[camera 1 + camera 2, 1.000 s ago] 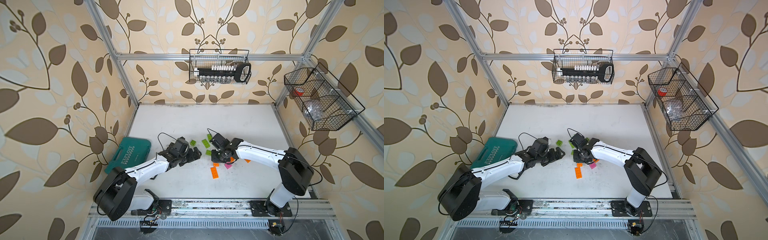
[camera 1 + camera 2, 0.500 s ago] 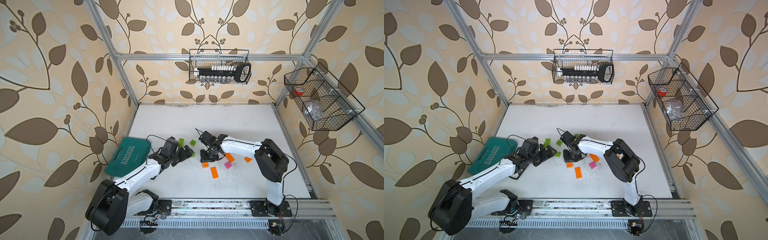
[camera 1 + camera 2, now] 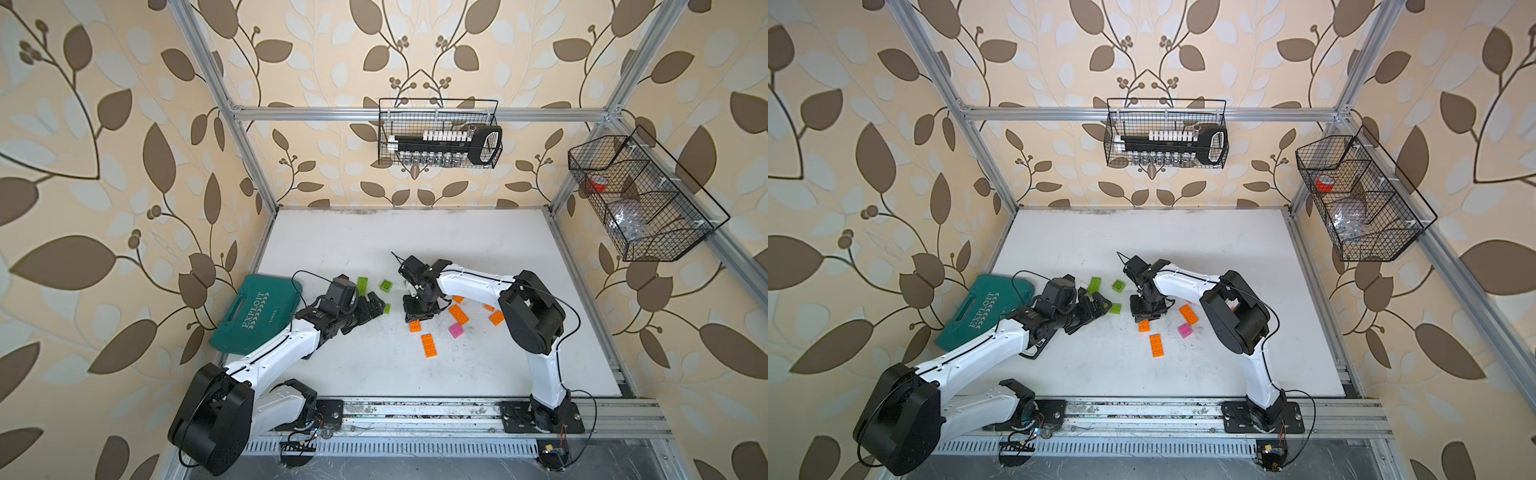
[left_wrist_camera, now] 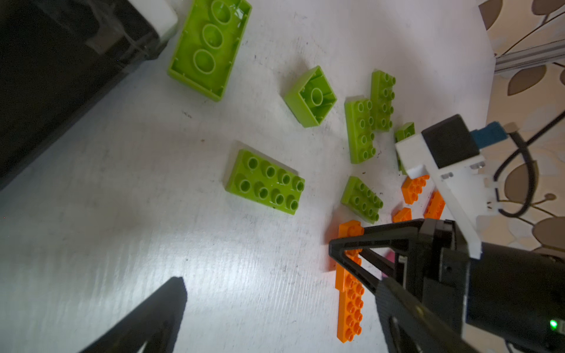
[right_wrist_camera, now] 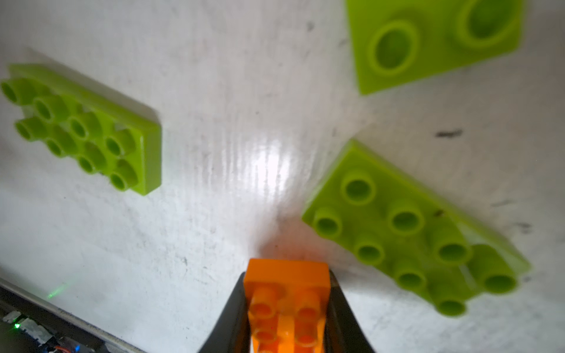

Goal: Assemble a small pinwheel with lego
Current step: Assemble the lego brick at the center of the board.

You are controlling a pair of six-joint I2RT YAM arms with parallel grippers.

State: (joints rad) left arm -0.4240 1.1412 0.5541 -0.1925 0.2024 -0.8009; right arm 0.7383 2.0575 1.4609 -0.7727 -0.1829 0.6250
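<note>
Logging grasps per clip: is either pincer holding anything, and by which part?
The right pincer grips an orange brick by two opposite sides; the left pincer is open and empty.

This looks like a lab robot test cell: a white table (image 3: 415, 241) boxed in by an aluminium frame (image 3: 311, 113) and leaf-patterned wallpaper panels (image 3: 104, 166). A left arm (image 3: 270, 357) and a right arm (image 3: 473, 282) are bolted to a rail (image 3: 415, 411), and wire baskets (image 3: 436, 101) hang above.

Right pincer (image 5: 287, 282) clamped on an orange brick (image 5: 287, 305), studs showing.
One lime-green brick (image 5: 409, 232) lies just beside the orange brick, not touching it; a second lime-green brick (image 5: 85, 128) and a blurred third lime-green brick (image 5: 434, 42) lie farther off on the scuffed white bench (image 5: 229, 146).
</note>
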